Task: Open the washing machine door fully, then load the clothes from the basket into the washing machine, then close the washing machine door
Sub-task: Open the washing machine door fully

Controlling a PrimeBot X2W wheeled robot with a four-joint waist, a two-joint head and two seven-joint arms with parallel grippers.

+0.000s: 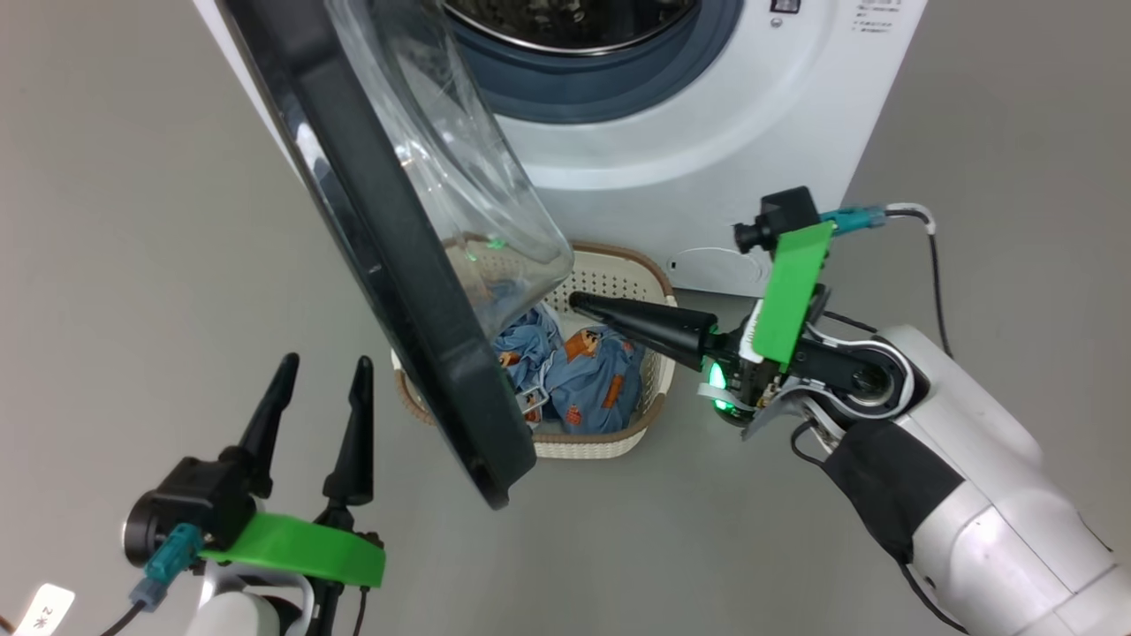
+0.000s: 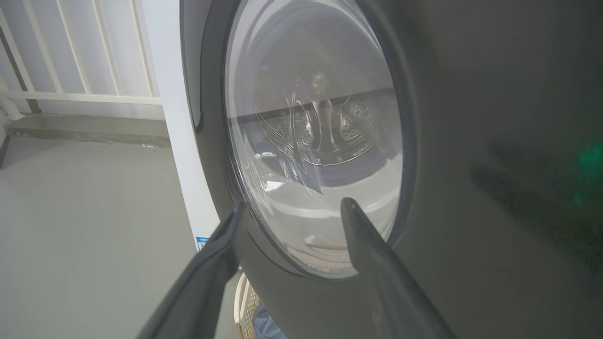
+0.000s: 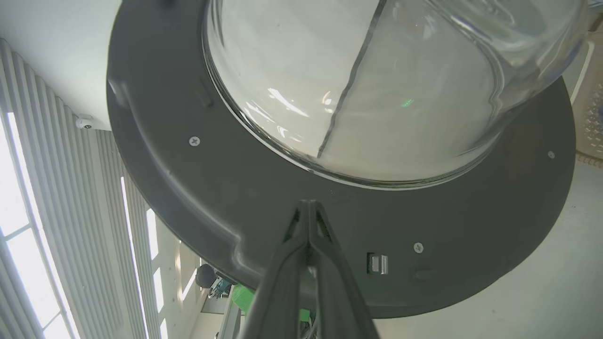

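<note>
Left gripper [image 1: 326, 359] [image 2: 293, 205]: jaws spread wide, nothing between them, touching nothing. It sits low at the lower left, fingers pointing up the head view, on the outer side of the washing machine door [image 1: 389, 265] [image 2: 471, 141]. From the left wrist, the glass window [image 2: 311, 141] shows past the two fingers.

Right gripper [image 1: 579, 302] [image 3: 308, 203]: fingers pressed together, holding nothing. Right forearm comes in from the lower right, wrist bent, fingers pointing left across the basket [image 1: 592, 446]. The tip is just under the glass bowl, at the door's dark inner face [image 3: 235, 197]; can't tell whether it touches.

Door is partly open and edge-on in the head view, standing between the two grippers and overhanging the basket's left side.

Basket is on the floor [image 1: 132, 221], just in front of the washing machine [image 1: 707, 132]. The clothes [image 1: 592, 371] are bundled inside it. Drum [image 1: 565, 22] and gasket [image 1: 610, 88] are exposed.
</note>
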